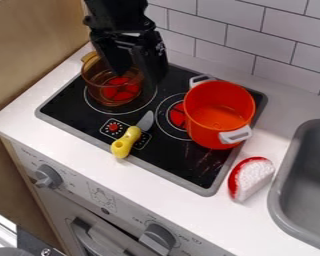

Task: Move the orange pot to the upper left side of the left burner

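The gripper (140,74), seen hanging over the upper right edge of the left burner (144,104), is unclenched, its two black fingers spread apart. The amber pot (96,82) lies just beneath and to the left of it, upright on the upper left part of that burner. It is see-through, orange-brown and round, with a yellowish handle at its upper left; red shows through its base. From where I stand, the red-orange pot (206,125) is well to the right of the burner, upright, opaque and deep, with two pale grey handles. Below and right of the burner: a knife (124,142), yellow-handled. Farther right of it: a red-and-white half-round item (253,176), then the grey sink (280,185).
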You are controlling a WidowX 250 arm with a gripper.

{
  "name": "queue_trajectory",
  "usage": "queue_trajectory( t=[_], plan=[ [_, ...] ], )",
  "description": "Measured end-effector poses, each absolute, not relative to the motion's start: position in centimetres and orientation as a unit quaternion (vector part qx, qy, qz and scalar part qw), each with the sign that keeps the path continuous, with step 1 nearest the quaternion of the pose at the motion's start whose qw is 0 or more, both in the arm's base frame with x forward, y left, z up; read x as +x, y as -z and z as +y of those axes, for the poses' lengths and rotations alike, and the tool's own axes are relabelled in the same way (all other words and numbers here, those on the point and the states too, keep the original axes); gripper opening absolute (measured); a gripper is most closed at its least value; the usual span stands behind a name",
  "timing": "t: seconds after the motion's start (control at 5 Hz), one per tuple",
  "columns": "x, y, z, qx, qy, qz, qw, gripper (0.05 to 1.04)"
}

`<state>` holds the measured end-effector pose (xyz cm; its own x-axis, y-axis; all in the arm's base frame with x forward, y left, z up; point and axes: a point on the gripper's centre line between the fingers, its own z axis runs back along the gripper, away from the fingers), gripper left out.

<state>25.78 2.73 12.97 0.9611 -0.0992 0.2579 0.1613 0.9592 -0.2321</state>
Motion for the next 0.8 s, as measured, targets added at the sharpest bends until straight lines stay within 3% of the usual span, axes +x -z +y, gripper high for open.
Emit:
queue_trajectory(
  t=[0.2,0.8],
  plan=[
    [25.6,-12.3,2.6,-0.129,0.064,-0.111,0.983,1.000],
    [27.1,-10.5,1.0,-0.078,-0.025,-0.086,0.993,1.000]
  ],
)
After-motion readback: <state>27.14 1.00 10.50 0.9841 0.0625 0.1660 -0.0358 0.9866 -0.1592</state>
